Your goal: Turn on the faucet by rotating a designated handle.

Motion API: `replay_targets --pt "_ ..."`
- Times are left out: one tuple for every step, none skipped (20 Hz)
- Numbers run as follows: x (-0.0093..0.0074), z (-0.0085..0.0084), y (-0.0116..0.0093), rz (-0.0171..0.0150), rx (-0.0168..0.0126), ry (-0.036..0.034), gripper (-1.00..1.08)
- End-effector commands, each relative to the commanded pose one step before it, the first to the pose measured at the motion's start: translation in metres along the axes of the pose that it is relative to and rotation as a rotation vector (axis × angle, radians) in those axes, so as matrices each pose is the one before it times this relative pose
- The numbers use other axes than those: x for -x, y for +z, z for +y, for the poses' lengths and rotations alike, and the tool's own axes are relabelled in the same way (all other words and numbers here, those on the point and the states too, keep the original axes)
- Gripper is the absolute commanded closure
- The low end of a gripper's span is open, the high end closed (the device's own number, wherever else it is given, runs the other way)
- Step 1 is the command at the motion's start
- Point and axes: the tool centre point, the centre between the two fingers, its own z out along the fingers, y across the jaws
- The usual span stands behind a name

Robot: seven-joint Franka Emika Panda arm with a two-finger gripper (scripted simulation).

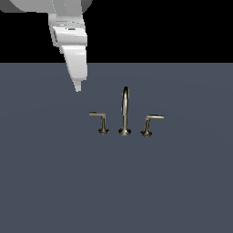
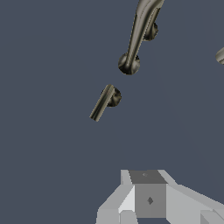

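The faucet [image 1: 125, 111] stands mid-surface, a tall arched spout between two short levers. The handle [image 1: 98, 116] is the lever on the exterior view's left, with its thin arm bending left off a slim stem. My gripper [image 1: 78, 88] hangs above and to the left of it, clear of it, fingers pointing down, shut and holding nothing. In the wrist view the handle [image 2: 103, 102] shows from above, well ahead of my gripper [image 2: 146, 176]. The spout [image 2: 133, 41] rises beyond it.
The mirror-image lever [image 1: 150, 122] stands on the spout's other side, its arm bending right. The faucet set rests on a flat dark blue-grey surface [image 1: 54, 182] that reaches to a black background.
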Motion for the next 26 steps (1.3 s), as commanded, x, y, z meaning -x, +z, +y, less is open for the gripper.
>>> replay_targets --pt "-0.00524 -0.00965 0.01332 -0.00017 0.00258 0.05043 1.08" --pt "-0.00217 -0.00400 0.00546 -0.00015 0.00125 0.02072 1.08" --pt "-0.00225 -0.00411 0.00561 -0.00013 0.00130 0.02128 1.08" --pt "-0.00233 -0.00423 0.00576 -0.00011 0.00134 0.02191 1.08" --pt "-0.00241 -0.00437 0.00594 -0.00010 0.00139 0.02260 1.08" --pt "-0.00250 -0.00452 0.00612 -0.00010 0.00143 0.02337 1.08" --pt "-0.00259 -0.00467 0.00630 -0.00010 0.00147 0.02411 1.08" --pt "-0.00259 -0.00467 0.00627 -0.00011 0.00145 0.02407 1.08" --pt "-0.00255 -0.00460 0.00614 -0.00013 0.00141 0.02366 1.08" --pt "-0.00251 -0.00452 0.00600 -0.00017 0.00136 0.02320 1.08" --pt "-0.00245 -0.00442 0.00582 -0.00020 0.00131 0.02262 1.08" --pt "-0.00238 -0.00430 0.00563 -0.00024 0.00125 0.02196 1.08" --pt "-0.00231 -0.00417 0.00541 -0.00029 0.00119 0.02123 1.08" --pt "-0.00221 -0.00402 0.00517 -0.00034 0.00113 0.02040 1.08" --pt "-0.00212 -0.00385 0.00491 -0.00039 0.00106 0.01949 1.08" --pt "-0.00200 -0.00366 0.00462 -0.00045 0.00100 0.01846 1.08" --pt "-0.00188 -0.00344 0.00430 -0.00048 0.00092 0.01730 1.08" --pt "-0.00173 -0.00319 0.00396 -0.00051 0.00085 0.01602 1.08" --pt "-0.00161 -0.00294 0.00361 -0.00053 0.00077 0.01473 1.08" --pt "-0.00145 -0.00268 0.00325 -0.00055 0.00070 0.01336 1.08" --pt "-0.00130 -0.00241 0.00289 -0.00056 0.00062 0.01198 1.08" --pt "-0.00115 -0.00214 0.00253 -0.00057 0.00055 0.01060 1.08" --pt "-0.00100 -0.00187 0.00217 -0.00056 0.00048 0.00921 1.08" --pt "-0.00083 -0.00159 0.00182 -0.00052 0.00040 0.00777 1.08" --pt "-0.00070 -0.00131 0.00147 -0.00048 0.00033 0.00640 1.08" --pt "-0.00053 -0.00102 0.00113 -0.00040 0.00026 0.00496 1.08"
